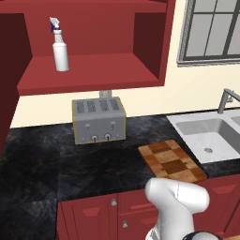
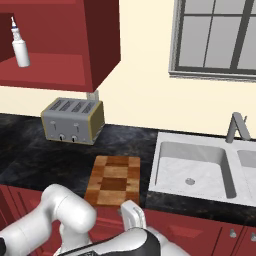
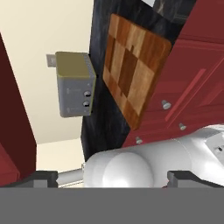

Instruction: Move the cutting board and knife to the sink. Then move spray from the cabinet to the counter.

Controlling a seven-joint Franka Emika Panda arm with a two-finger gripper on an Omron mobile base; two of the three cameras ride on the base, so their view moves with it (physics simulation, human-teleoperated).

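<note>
Checkered wood: cutting board [image 3: 133,68] lies flat on the bench [image 1: 42,159] ahead of the end effector [image 3: 113,177], its near edge at the bench lip; sink [image 2: 195,167] just beyond; fingers wide apart, holding nothing. Risk: nudged board tips off. Spray [image 1: 59,46] on cabinet [image 1: 89,72] shelf, well above

The near edge of the checkered light-and-dark wooden cutting board [image 1: 172,161] is largely clear of the robot's white arm in the right base view. The white rectangular sink [image 1: 206,133] beside that board runs off the left base view's right edge. The gripper's two dark fingertips [image 3: 40,178] barely peek up, but they are clearly wide apart.
</note>
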